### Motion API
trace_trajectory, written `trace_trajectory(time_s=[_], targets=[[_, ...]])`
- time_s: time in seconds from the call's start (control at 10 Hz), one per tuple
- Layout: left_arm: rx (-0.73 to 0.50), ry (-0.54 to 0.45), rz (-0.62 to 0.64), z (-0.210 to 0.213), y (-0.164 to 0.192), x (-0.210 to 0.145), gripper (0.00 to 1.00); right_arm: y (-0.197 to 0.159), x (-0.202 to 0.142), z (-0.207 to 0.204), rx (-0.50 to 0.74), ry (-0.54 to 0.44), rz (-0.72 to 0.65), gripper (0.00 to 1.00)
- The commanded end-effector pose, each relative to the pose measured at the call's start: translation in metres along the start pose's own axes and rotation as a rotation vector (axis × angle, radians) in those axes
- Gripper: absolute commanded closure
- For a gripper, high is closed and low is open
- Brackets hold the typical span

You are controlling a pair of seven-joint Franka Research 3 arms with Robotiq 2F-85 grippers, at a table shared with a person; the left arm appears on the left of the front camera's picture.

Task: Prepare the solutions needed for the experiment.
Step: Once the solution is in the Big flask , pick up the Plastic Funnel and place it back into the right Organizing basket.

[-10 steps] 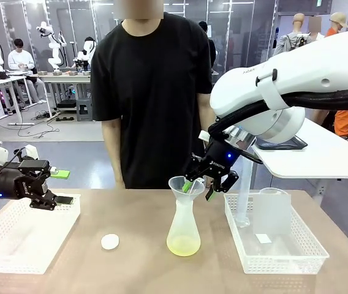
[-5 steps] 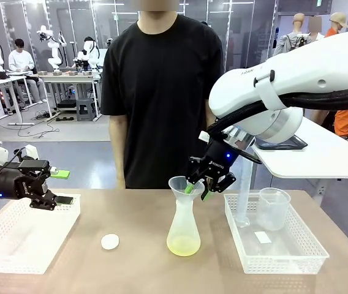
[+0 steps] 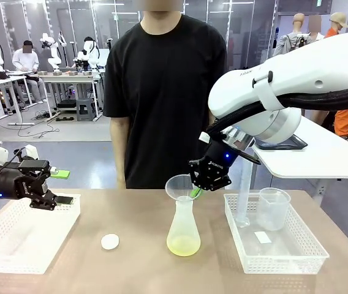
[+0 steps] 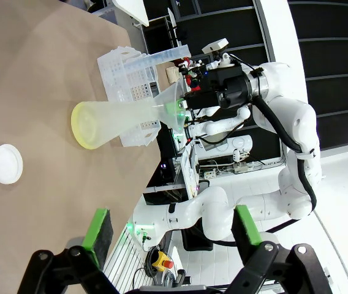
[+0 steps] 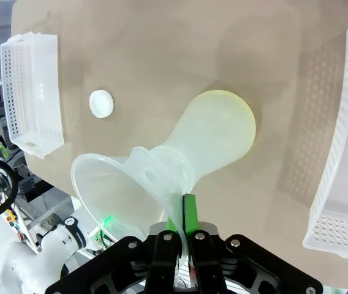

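A frosted conical flask (image 3: pixel 183 226) stands mid-table with the solutions (image 3: pixel 183 247), a shallow pale yellow layer, at its bottom. In its neck sits a clear funnel (image 3: pixel 179 185), tilted. My right gripper (image 3: pixel 196 191) is shut on the funnel's rim; the right wrist view shows the rim (image 5: pixel 109 196) pinched between the green pads of that gripper (image 5: pixel 179 215), above the flask (image 5: pixel 214 138). My left gripper (image 3: pixel 60 199) hovers open over the left basket, with nothing between its fingers (image 4: pixel 97 229). From there the flask (image 4: pixel 116 119) and funnel (image 4: pixel 169 104) lie ahead.
A small white cap (image 3: pixel 109 241) lies left of the flask. A white basket (image 3: pixel 15 245) sits at the left. Another basket (image 3: pixel 296 257) at the right holds a beaker (image 3: pixel 274 208) and a tall cylinder (image 3: pixel 243 196). A person stands at the far side.
My right gripper has closed on the funnel's rim, and the funnel has tipped and risen slightly. The left arm has stayed still. The person has shifted a little.
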State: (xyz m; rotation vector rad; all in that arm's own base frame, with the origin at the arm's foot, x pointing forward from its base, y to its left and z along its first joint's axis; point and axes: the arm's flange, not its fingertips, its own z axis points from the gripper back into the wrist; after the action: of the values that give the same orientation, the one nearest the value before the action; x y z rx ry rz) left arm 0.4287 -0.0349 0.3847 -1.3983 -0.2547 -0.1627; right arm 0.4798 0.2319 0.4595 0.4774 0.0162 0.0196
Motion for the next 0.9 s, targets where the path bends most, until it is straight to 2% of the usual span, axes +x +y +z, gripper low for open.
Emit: trace_trajectory(time_s=[0.0, 0.3, 0.8], targets=[[-0.005, -0.001, -0.013, 0.000, -0.002, 0.001, 0.00, 0.004, 0.004, 0.001, -0.019, 0.007, -0.034, 1.00], [-0.005, -0.001, -0.013, 0.000, -0.002, 0.001, 0.00, 0.004, 0.004, 0.003, 0.033, 0.012, -0.032, 1.00], [-0.005, -0.001, -0.013, 0.000, -0.002, 0.001, 0.00, 0.006, -0.007, 0.025, 0.049, 0.030, -0.021, 1.00]])
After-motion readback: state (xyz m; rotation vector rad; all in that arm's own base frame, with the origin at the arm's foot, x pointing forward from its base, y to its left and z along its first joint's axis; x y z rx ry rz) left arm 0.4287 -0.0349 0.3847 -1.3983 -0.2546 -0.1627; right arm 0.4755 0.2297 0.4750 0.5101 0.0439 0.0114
